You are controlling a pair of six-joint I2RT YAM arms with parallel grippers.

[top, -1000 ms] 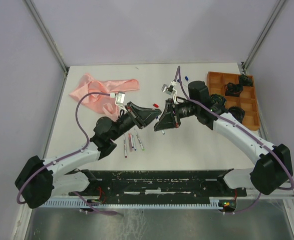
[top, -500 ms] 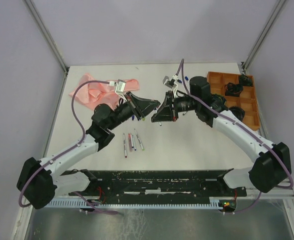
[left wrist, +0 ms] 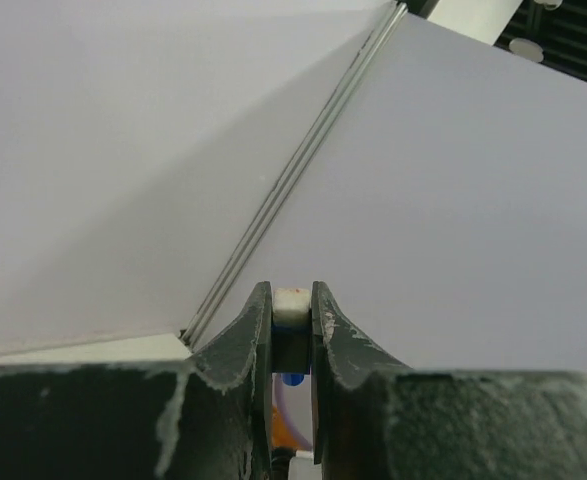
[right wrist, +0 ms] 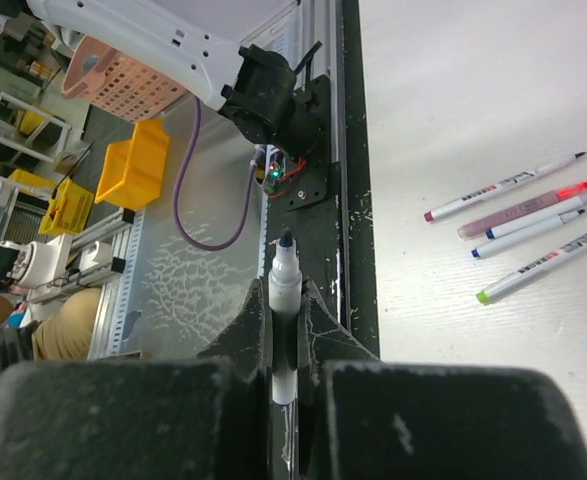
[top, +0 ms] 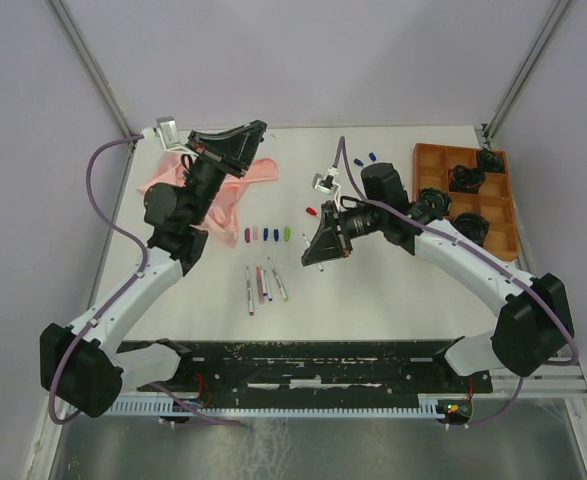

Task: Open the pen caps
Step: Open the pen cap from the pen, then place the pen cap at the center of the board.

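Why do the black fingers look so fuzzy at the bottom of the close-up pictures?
Left wrist: the fingers sit right at the lens, so they blur, while the cap between them looks clearer. Right wrist: same blur on its fingers; the held pen and the loose pens look sharp. Top view: sharp, soft even light.

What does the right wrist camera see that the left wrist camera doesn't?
Only right wrist: an uncapped pen in the right gripper, and five pens lying on the table. Only left wrist: a stubby piece, probably a cap, in the left gripper, and bare walls. Both: a gripper shut on something small.
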